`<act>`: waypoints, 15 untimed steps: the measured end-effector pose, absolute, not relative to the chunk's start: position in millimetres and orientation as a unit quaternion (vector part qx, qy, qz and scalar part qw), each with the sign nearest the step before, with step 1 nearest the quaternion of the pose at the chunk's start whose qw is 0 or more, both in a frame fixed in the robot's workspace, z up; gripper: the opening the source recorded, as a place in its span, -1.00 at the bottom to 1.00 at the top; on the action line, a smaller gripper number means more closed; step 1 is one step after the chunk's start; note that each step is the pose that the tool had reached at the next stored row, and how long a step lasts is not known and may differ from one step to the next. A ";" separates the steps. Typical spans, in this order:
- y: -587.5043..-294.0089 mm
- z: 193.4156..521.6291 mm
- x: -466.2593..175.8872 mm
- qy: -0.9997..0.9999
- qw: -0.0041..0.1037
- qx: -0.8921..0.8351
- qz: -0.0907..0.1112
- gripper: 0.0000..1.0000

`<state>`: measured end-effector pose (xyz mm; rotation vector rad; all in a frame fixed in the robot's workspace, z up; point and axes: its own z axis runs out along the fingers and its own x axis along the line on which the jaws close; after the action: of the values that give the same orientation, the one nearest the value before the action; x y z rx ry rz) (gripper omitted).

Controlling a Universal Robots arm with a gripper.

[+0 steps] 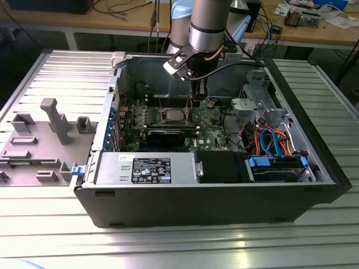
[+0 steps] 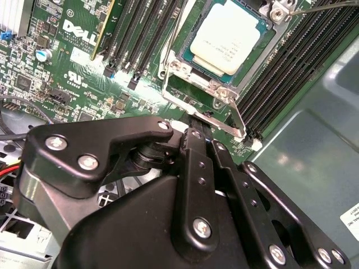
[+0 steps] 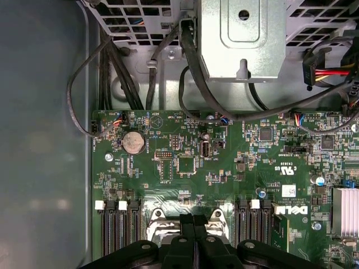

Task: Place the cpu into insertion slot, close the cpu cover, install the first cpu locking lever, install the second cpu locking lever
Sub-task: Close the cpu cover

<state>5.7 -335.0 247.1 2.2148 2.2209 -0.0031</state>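
Note:
The cpu [image 2: 227, 35], a square silver-topped chip, lies in the insertion slot [image 2: 238, 115] on the green motherboard [image 2: 73, 67]. The cpu cover [image 2: 197, 80] is open, its metal frame raised at the socket's edge, leaving the chip uncovered. One thin wire lever [image 2: 173, 42] runs along one side of the socket and another [image 2: 322, 7] past its far corner; whether either is latched I cannot tell. My gripper [image 2: 195, 124] is shut, its black tips just off the socket's edge, also seen in the first wrist view [image 3: 193, 219]. In the exterior view the gripper [image 1: 197, 89] hangs just right of the cpu [image 1: 172, 116].
Black memory slots [image 2: 280, 61] flank the socket on both sides. A black graphics card [image 1: 165, 134] lies in front of it. Coloured cables [image 1: 269, 140] and a blue-tabbed drive cage [image 1: 277, 165] fill the case's right side. A grey fixture [image 1: 39, 140] stands on the exterior view's left.

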 end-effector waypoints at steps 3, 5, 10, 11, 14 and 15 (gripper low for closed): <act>-335.0 247.1 5.1 0.708 0.003 0.706 -0.001 -0.79; -335.0 247.1 4.4 0.708 0.003 0.706 -0.001 -0.79; -335.0 247.1 3.5 0.708 0.003 0.706 -0.001 -0.79; -335.0 247.1 3.3 0.708 0.003 0.706 -0.001 -0.79; -335.0 247.1 2.7 0.708 0.003 0.706 -0.001 -0.79; -335.0 247.1 2.5 0.708 0.003 0.706 -0.001 -0.79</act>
<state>2.5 -335.0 247.1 2.2148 2.2210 -0.0030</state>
